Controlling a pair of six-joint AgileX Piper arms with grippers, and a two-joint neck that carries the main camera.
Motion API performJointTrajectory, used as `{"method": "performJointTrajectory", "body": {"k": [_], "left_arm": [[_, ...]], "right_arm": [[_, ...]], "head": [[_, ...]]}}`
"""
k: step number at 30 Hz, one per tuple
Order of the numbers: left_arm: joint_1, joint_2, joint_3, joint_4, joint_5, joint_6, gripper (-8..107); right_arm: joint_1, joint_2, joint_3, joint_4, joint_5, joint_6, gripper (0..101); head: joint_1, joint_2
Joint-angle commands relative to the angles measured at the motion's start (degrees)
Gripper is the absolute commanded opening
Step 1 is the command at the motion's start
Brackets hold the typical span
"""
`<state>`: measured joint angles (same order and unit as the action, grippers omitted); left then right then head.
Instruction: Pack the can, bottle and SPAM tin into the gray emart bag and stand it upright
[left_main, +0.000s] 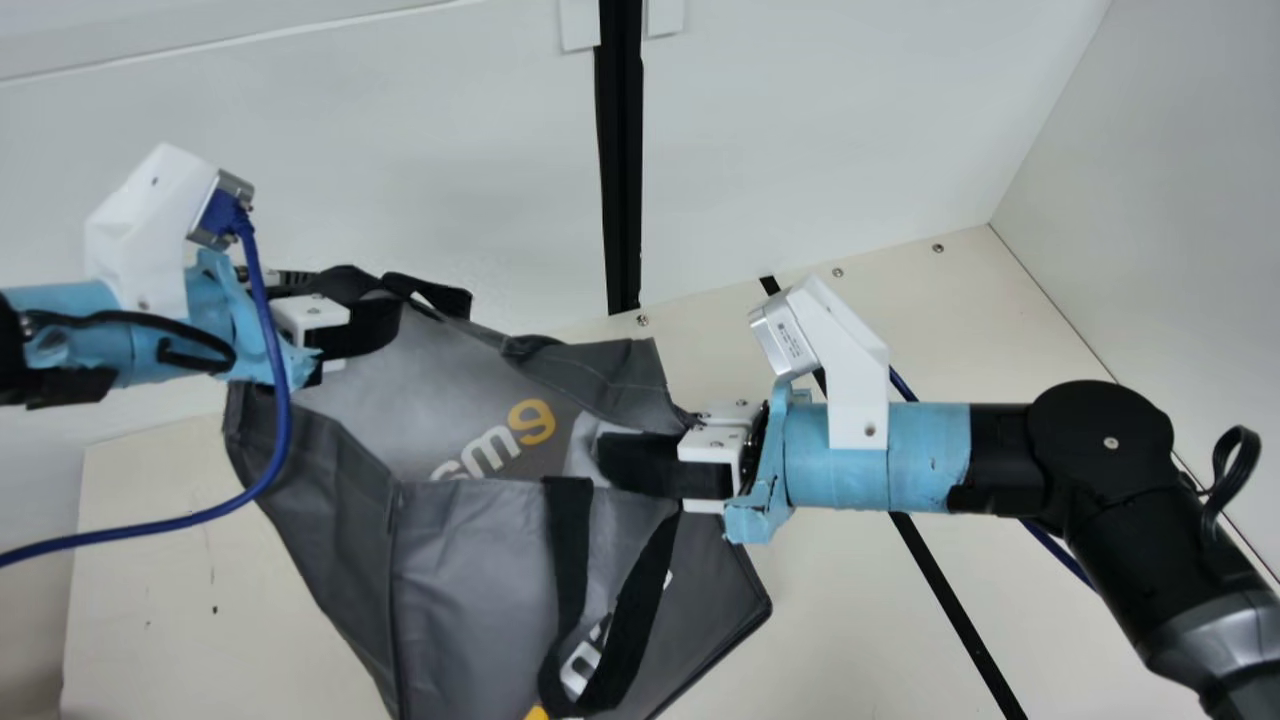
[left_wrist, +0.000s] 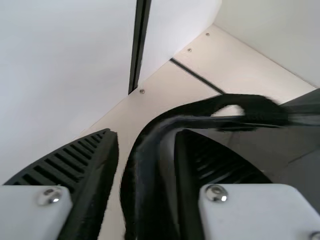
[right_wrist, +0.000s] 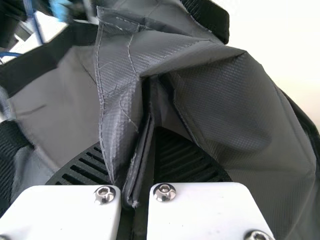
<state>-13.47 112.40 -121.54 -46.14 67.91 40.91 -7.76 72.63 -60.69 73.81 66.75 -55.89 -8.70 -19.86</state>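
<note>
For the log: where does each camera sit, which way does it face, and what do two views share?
Main view: on the neck, looking down at the bag; both arms show, with the left gripper and right gripper.
Left wrist view: on the left wrist, looking past its two fingers and a handle toward wall and table.
Right wrist view: on the right wrist, looking along its two fingers at the bag's folded edge.
Shared: main and right wrist views both show the bag and the left arm's blue wrap.
</note>
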Motion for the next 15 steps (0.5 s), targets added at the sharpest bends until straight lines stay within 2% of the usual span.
{"method": "performJointTrajectory", "body": {"k": [1,12,15], "left_arm": [[-0.1,-1.2,0.8,0.0,-0.1,0.3,52],[-0.5,-6.0,0.2,0.6,-0.4,-0.8,89],[-0.5,-7.5,0.2,0.6,-0.6,-1.1,90]], "right_arm": [[0.0,0.0,0.0,0.0,0.0,0.0,0],[0.0,0.0,0.0,-0.3,0.4,0.0,0],[0.0,0.0,0.0,-0.4,0.4,0.0,0]], "head": [[-1.3,-0.1],[-1.3,-0.1],[-1.3,-0.1]]}}
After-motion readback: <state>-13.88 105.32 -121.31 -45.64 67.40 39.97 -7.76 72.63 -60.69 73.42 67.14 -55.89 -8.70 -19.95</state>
